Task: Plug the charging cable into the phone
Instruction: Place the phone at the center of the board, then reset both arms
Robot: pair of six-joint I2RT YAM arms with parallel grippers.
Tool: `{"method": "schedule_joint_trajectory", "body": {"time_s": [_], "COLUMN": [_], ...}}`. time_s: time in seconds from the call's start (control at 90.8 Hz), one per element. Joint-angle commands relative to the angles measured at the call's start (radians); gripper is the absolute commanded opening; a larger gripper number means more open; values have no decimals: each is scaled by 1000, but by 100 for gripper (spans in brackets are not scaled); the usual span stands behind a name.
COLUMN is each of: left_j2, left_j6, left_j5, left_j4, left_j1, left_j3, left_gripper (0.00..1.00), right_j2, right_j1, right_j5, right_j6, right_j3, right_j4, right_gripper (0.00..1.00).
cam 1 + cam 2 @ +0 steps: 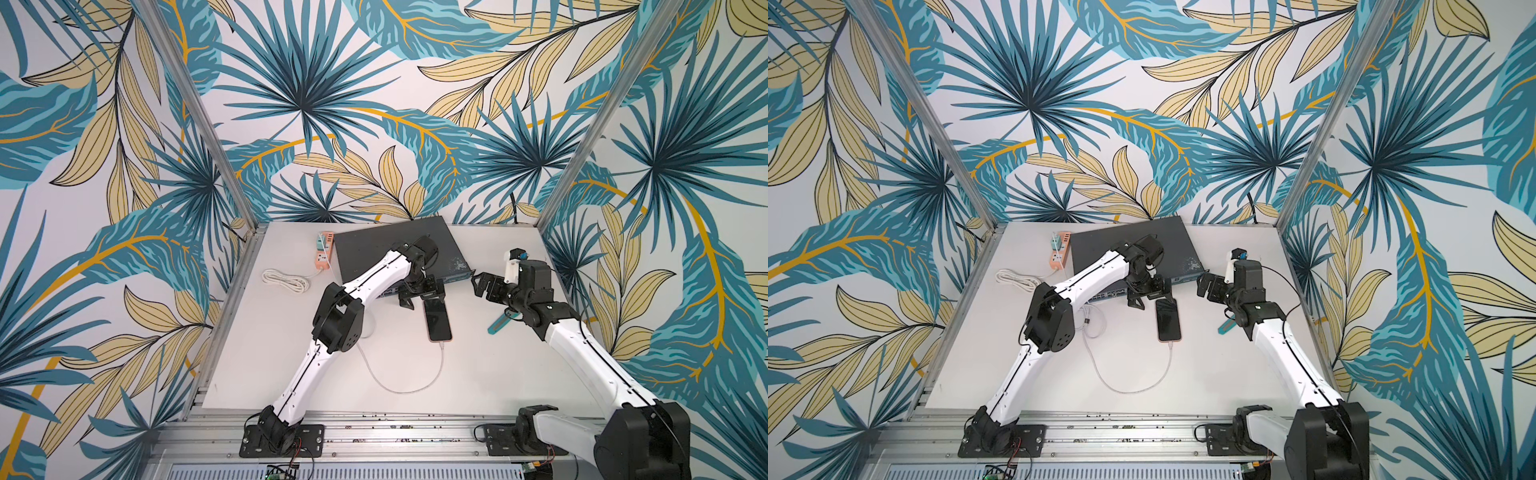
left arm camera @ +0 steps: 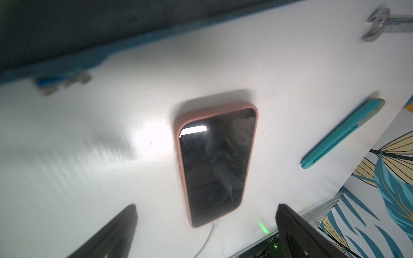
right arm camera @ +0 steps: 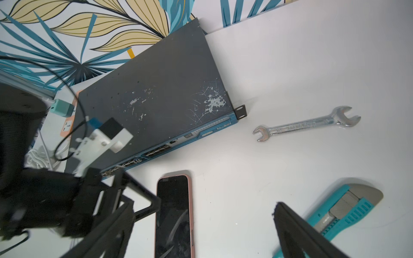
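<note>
Wide-spread black fingers (image 2: 120, 227) of the left gripper (image 2: 206, 205) sit closest in the left wrist view. Nothing is between them, and they are clear of the phone (image 2: 214, 165) below.

In both top views the phone (image 1: 438, 320) lies flat, screen up, at centre frame on the white table (image 1: 498, 374), just below the front edge of the network switch (image 1: 399, 245). The left gripper (image 1: 419, 297) hangs over the phone's upper end, empty.

The charging cable (image 1: 399, 388) runs in a loose U across lower centre. Its white connector (image 1: 441, 343) meets the phone's lower edge and looks seated, but how deep can't be told.

The right gripper (image 1: 482, 284) is right of centre, jaws fully apart, holding nothing. It is near the switch's right corner and apart from the phone. A teal utility knife (image 1: 500, 324) lies just below it, and a wrench (image 3: 306, 125) shows in the right wrist view.

Step, as a judgement: insertion looks done and this is the release or retreat stage. The next move calls for lifting the left arm straight up and away, then pulling both arms towards the bottom of the frame. They should stay clear of the cable loop, since a snag could pull the plug out.
</note>
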Motion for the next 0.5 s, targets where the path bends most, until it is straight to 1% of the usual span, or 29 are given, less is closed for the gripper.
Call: {"method": "schedule_joint_trajectory", "body": {"time_s": [0.0,0.055,0.099,0.187,0.264,0.364,0.463,0.485], "left_j2": [-177,-244,-314,-484,-634,-814,-941,-960], "left_j6": [101,156,194,255,257,254,308,324], "left_j5": [-113,-199,-272,-389,-421,-424,-458,-488], "left_j4": [-53,-71,-66,-1,98,248,373,395], "left_j1": [15,27,41,91,177,322,428,443], "left_j3": [-4,-35,-92,-281,-483,-745,-936,-967], "left_gripper": [100,100,100,100,100,100,100,100], "right_j2": [36,55,65,80,102,95,65,62], "right_j1": [-50,-86,-113,-153,-181,-206,-221,-222], "right_j5": [-58,-76,-82,-61,-11,74,159,174], "right_j6": [44,61,70,51,-12,-97,-158,-176], "right_j3": [7,-4,-20,-48,-55,-117,-232,-261], "right_j4": [92,136,181,267,314,431,606,644], "right_gripper": [100,100,100,100,100,100,100,100]}}
